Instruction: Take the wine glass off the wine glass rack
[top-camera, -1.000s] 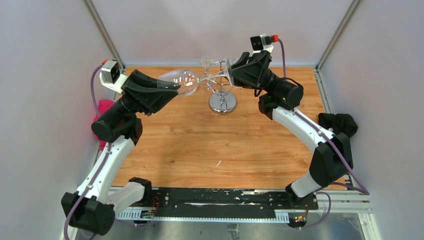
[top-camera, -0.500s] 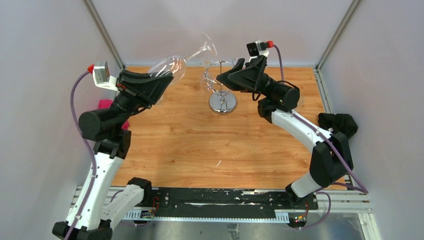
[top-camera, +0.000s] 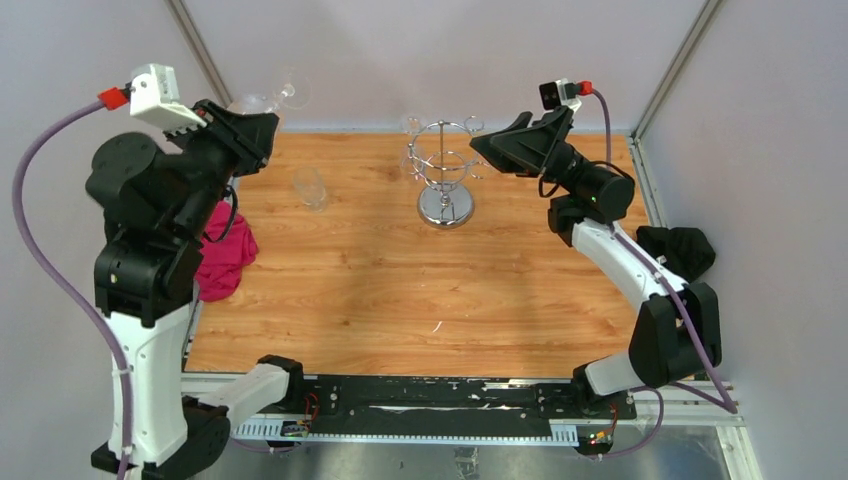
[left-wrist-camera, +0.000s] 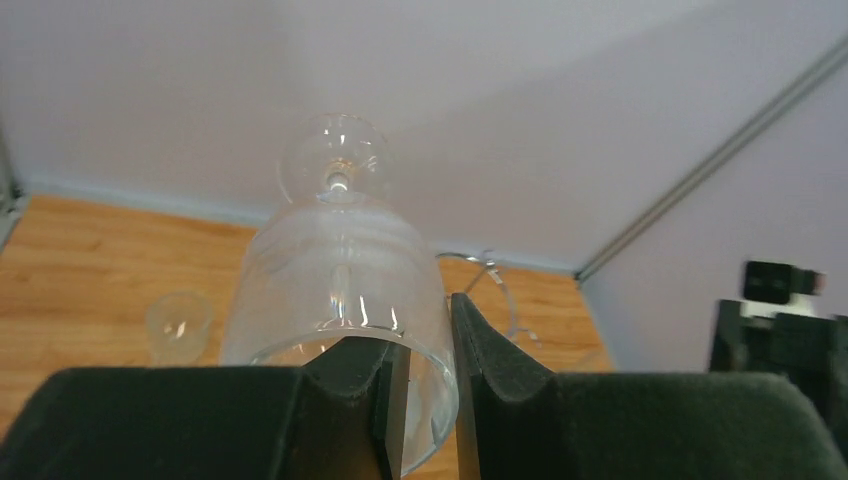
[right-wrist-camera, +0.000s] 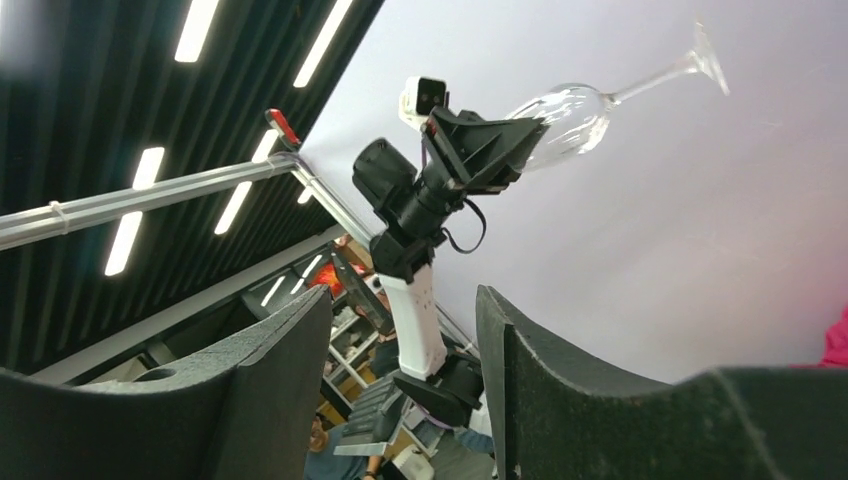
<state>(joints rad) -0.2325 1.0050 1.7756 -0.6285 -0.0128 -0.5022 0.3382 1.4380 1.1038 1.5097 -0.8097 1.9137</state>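
Well left of the shiny chrome wire rack (top-camera: 443, 172), the left claw (left-wrist-camera: 425, 335) grasps the clear stemmed wine glass (left-wrist-camera: 335, 265) by its bowl, stem pointing away; the right claw (right-wrist-camera: 405, 335) stands released.

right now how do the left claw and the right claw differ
The left claw is shut on the rim of the wine glass; the right claw is open and empty. The left claw is high up at the table's back-left corner; the right claw hangs close beside the top of the wine glass rack. Both are black two-finger claws.
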